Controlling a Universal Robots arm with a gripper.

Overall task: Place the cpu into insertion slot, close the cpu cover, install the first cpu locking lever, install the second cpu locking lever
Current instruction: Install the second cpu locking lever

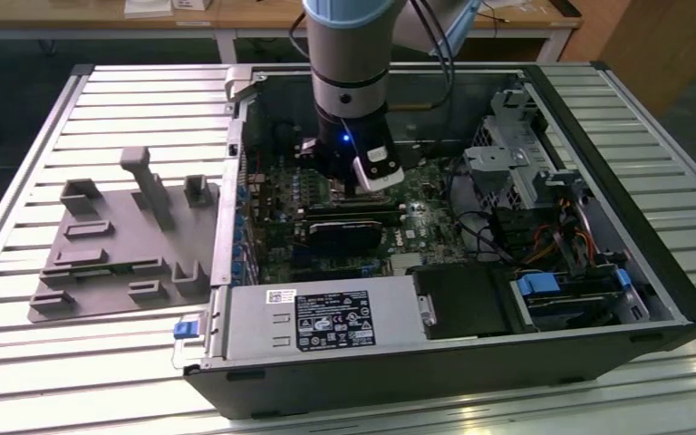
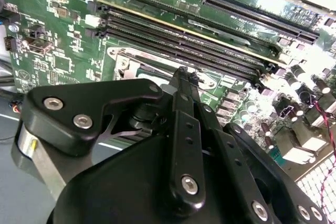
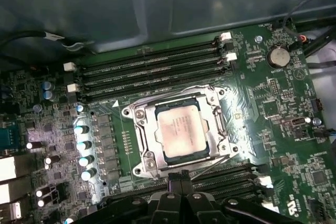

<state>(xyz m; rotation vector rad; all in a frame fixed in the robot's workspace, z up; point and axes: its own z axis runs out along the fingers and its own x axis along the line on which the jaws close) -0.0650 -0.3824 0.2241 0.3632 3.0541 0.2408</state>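
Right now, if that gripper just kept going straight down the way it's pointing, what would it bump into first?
Probably the cpu cover, lying closed over the cpu in the insertion slot. The gripper points at the socket's near edge, so it might meet the green circuit board beside it; depth is unclear.

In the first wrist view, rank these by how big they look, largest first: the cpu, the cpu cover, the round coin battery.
1. cpu cover: its frame lies around the chip, so it spans more.
2. cpu: the silver-grey square inside the frame's window.
3. coin battery: clearly the smallest.
All sit on the same board, so nearness hardly skews this.
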